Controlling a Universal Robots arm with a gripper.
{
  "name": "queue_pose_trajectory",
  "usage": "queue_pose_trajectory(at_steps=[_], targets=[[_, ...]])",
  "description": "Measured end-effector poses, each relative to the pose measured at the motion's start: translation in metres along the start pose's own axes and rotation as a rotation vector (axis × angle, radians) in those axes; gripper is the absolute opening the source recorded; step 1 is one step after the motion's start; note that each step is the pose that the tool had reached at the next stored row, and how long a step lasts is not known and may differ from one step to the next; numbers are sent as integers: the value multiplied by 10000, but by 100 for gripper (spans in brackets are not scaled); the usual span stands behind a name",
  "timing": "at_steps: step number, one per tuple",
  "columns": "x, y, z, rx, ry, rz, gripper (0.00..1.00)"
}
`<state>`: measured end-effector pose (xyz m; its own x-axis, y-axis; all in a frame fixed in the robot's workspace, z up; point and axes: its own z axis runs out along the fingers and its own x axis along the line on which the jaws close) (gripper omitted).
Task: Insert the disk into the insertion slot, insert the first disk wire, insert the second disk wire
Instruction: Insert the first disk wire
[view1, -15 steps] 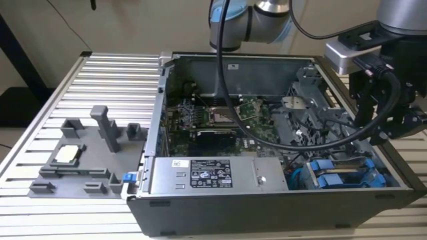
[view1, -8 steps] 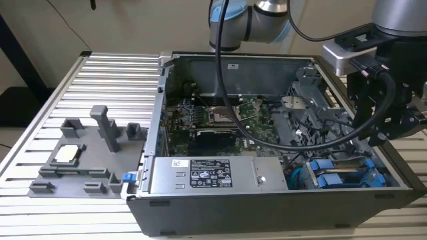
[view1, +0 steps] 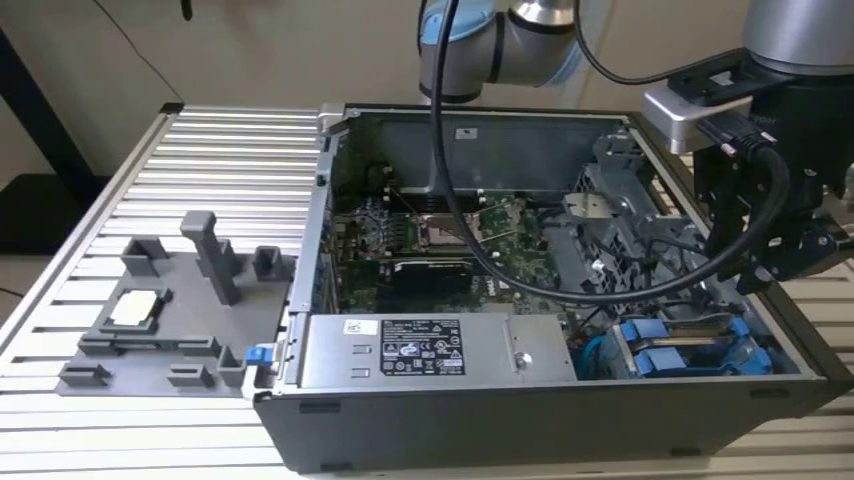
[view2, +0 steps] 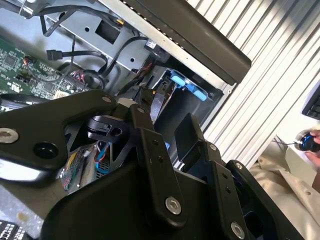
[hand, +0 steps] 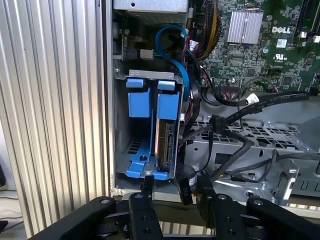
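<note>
The disk (hand: 166, 145) stands in the insertion slot (hand: 122, 150) of the grey drive cage, held in its blue carrier, with its connector edge bare. A second blue carrier (hand: 138, 102) stands in the bay beside it. Loose black wires (hand: 216, 122) with plugs lie on the metal bracket next to the cage, unplugged from the disk. My gripper (hand: 167, 189) hovers just off the cage's end, open, with one black fingertip (hand: 185, 189) close to the disk's end. In the second wrist view my gripper (view2: 165, 122) shows a wide gap. In the exterior view my gripper (view1: 787, 255) hangs over the case's right side above the cage (view1: 747, 345).
The open computer case holds a green motherboard (view1: 441, 240) and a grey labelled power-supply box (view1: 414, 350). A blue cable (hand: 175, 50) loops beside the cage. A grey fixture plate (view1: 160, 300) sits on the ribbed table (view1: 200, 160). A person's hand (view2: 310, 145) rests outside the case.
</note>
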<state>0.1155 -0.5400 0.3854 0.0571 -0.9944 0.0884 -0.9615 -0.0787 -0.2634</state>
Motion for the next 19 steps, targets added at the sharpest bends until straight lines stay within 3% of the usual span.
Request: queue_pose_trajectory(at_steps=[4, 10, 16, 17, 19], targets=[[0, 0, 0, 0, 1, 0, 45], [0, 0, 0, 0, 3, -1, 20], [0, -1, 0, -3, 6, -2, 19], [0, -5, 1, -26, 12, -6, 19], [1, -33, 10, -190, 8, -19, 19]])
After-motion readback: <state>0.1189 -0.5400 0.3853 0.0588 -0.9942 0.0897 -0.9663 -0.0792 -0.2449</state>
